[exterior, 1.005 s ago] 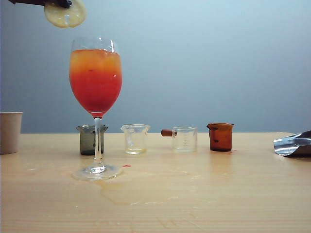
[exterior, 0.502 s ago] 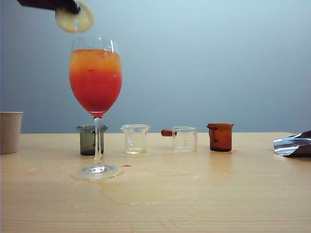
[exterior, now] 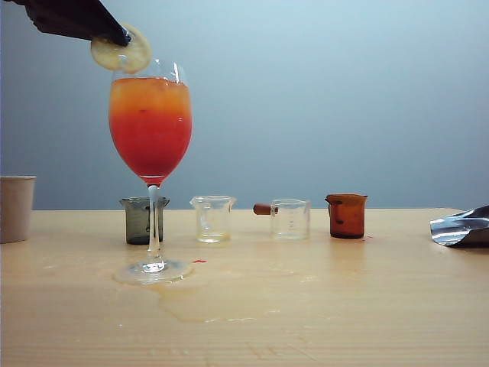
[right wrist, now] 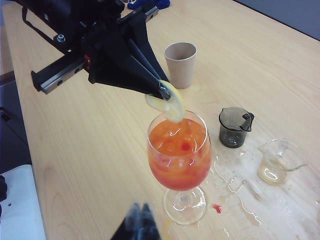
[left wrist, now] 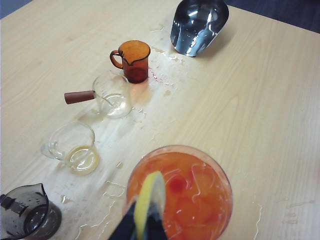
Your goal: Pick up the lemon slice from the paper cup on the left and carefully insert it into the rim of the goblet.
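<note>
Lemon slice [exterior: 122, 55] pinched in left gripper [exterior: 122, 37], just above goblet [exterior: 150, 122] rim; right gripper [right wrist: 140, 220] jaws together, high above the table; paper cup [exterior: 16, 208] stands well apart on the surface [exterior: 321, 298].

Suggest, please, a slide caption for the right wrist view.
Left gripper holds the lemon slice just above the goblet rim.
</note>
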`<action>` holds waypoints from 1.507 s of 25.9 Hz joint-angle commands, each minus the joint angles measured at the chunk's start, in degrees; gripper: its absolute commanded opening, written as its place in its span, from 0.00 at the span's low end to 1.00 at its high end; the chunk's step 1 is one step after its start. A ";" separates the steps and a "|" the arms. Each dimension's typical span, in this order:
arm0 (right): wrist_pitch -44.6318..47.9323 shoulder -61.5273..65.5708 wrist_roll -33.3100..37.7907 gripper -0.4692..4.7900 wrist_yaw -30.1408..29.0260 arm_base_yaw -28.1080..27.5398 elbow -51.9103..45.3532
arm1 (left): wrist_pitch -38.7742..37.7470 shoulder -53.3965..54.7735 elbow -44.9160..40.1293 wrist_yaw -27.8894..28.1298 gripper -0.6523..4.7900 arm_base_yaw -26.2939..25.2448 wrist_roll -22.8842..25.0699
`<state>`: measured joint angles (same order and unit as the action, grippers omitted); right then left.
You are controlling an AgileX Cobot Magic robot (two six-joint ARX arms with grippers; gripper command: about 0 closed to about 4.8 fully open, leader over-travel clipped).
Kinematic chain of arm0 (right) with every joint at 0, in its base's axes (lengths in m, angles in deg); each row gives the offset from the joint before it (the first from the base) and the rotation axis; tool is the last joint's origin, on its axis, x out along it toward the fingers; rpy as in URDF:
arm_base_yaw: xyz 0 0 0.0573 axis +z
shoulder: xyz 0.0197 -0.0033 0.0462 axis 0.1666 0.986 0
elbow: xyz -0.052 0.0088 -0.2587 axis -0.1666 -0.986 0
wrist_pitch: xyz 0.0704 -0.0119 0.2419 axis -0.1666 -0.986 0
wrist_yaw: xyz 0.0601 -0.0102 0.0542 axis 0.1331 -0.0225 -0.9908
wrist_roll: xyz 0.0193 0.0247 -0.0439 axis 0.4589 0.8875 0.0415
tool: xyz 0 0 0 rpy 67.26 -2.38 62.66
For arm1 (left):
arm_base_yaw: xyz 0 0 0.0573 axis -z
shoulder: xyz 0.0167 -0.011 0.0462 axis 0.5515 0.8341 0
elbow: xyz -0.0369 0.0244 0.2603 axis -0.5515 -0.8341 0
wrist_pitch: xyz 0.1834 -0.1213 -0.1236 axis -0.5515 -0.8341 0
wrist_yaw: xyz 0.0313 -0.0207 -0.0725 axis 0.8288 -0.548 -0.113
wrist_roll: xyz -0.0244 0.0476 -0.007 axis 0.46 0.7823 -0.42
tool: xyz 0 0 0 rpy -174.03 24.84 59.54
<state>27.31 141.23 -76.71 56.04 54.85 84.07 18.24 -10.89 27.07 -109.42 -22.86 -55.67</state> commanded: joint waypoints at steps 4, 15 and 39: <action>1.20 -0.20 -1.42 0.09 0.07 0.02 0.24 | 0.13 0.28 0.15 -0.39 0.11 -0.07 -0.15; 1.40 -0.20 -1.42 0.09 0.07 0.02 0.24 | -1.27 0.24 0.17 2.03 0.11 -0.09 1.75; 1.44 -0.20 -1.40 0.09 0.02 0.02 0.24 | -3.80 0.26 0.15 -0.61 0.11 -0.13 2.84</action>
<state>27.73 141.21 -77.98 56.02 54.85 84.07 14.52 -10.48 27.09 -109.39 -22.91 -52.61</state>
